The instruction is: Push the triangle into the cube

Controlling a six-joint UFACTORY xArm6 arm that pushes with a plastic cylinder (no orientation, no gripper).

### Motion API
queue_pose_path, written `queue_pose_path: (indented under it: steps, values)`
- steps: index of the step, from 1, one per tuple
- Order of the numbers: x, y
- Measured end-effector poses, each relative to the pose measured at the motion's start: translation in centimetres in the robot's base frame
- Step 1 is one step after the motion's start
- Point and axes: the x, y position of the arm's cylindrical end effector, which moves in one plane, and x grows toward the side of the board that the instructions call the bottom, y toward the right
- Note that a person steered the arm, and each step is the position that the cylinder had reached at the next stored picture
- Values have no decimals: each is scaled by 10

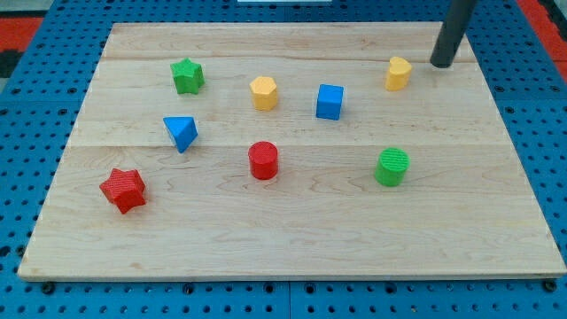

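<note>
At the view's bottom left, the red star is sitting nearest you on the counter, clear of the work. Further up, the red cylinder and the green cylinder are lying across the middle band.

The blue triangle, the piece you are to move, is resting left of centre, above the red star and well apart from everything. Its target, the blue cube, is standing to the view's right of it and slightly higher. The yellow hexagon is sitting just above the line between them, and the red cylinder just below it; you are working a narrow lane.

At the far side, the green star is lying top left and a second yellow block top right. Your tip is standing just right of that yellow block, well apart from the triangle. The tool is a plain rod: there are no jaws to spread or press together, and it is pinching nothing.

Judgement: the push is not yet begun. You are advised to be routing the tip round the far edge, clear of yellow block and hexagon, settling at the triangle's left side, then driving right and slightly upward through its centre. An off-centre contact is likely to be spinning it toward the hexagon.
</note>
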Motion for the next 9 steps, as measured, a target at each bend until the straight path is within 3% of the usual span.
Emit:
queue_pose_path:
  steps: [1,3,5,6,7,8,9]
  values:
    - [88,-97]
    - [83,-72]
    - [100,-157]
    - [107,-127]
    - [134,-151]
    - [145,-235]
    - [151,-253]
